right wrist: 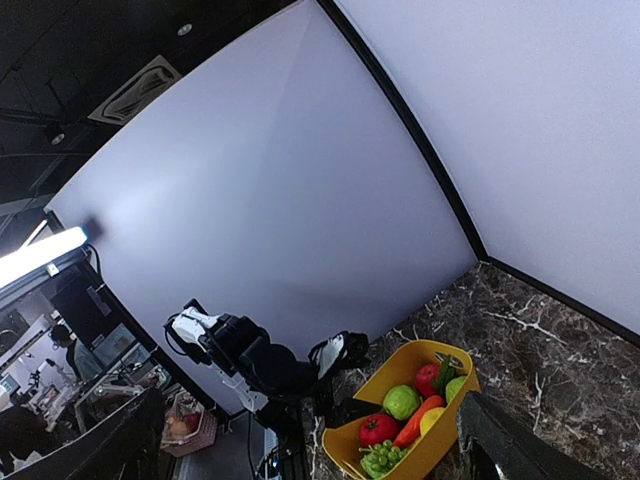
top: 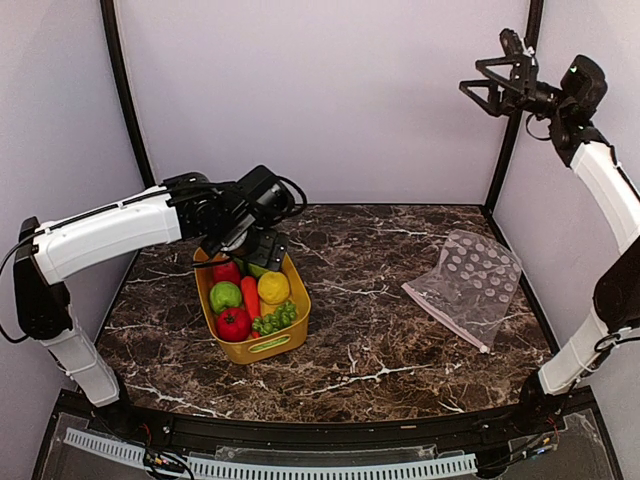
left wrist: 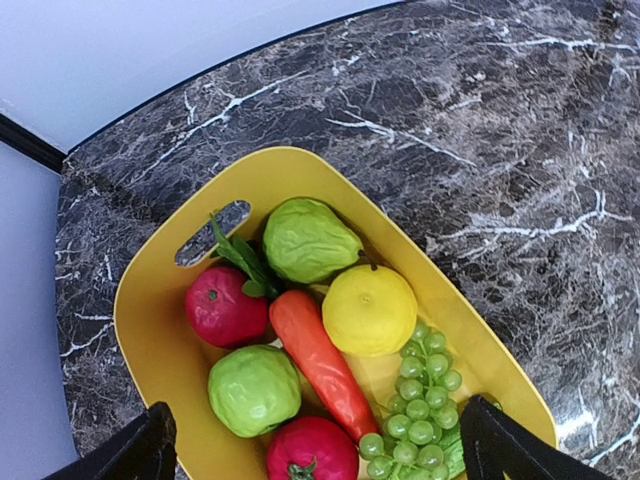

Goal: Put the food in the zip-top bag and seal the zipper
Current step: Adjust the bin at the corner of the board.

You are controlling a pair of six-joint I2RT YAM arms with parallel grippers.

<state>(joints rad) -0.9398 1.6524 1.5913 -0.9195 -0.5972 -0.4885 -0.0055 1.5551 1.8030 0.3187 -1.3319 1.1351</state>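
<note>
Yellow glossy plastic tub (left wrist: 150, 290), oblong with a slot handle, sits right under the left hand (top: 264, 248) on the dark veined marble counter (top: 380, 330). All the food's piled in it: a bumpy green pear (left wrist: 308, 240) and leafy greens (left wrist: 235, 255) at the far end, a smooth lemon (left wrist: 368, 308), a long carrot (left wrist: 315, 360), two shiny red tomatoes (left wrist: 222, 305), a green apple (left wrist: 253, 388), and knobbly grapes (left wrist: 415, 400) along the right wall. That hand's fingers (left wrist: 150, 448) are spread wide, holding nothing. The bag (top: 472, 285), clear and floppy with pale dots, lies flat and empty well off to its right. The zipper (top: 445, 320) strip is on the edge facing the tub; can't tell if it's sealed. The right hand (top: 497, 85) is way up above the bag, fingers apart, empty.
</note>
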